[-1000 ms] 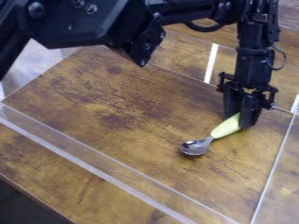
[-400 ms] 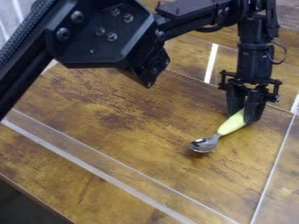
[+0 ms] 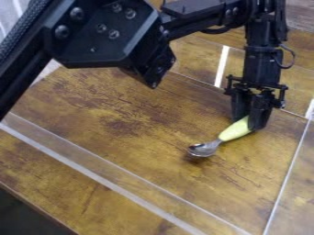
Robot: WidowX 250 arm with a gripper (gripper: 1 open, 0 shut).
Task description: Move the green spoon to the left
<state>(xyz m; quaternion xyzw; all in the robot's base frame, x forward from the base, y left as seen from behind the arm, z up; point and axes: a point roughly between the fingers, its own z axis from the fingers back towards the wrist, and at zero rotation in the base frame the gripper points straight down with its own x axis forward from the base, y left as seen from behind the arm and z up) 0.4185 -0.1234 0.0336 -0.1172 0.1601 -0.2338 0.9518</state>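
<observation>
Right now the black gripper [image 3: 256, 117] points steeply down at the right side of the wooden tabletop [image 3: 110, 110], its fingers closed around the upper end of the green spoon [image 3: 221, 138]. Spoon's yellow-green handle runs down and to the left from between the fingertips; the shiny silver bowl sits at the far end, below-left of the gripper, touching or just above the wood, can't tell which. Spoon is tilted, handle end higher. Clear acrylic barrier [image 3: 86, 161] runs diagonally across the table well to the left and below the gripper, with another clear edge just to its right. Big black arm housing [image 3: 105, 37] fills the upper left, well apart from the gripper.
</observation>
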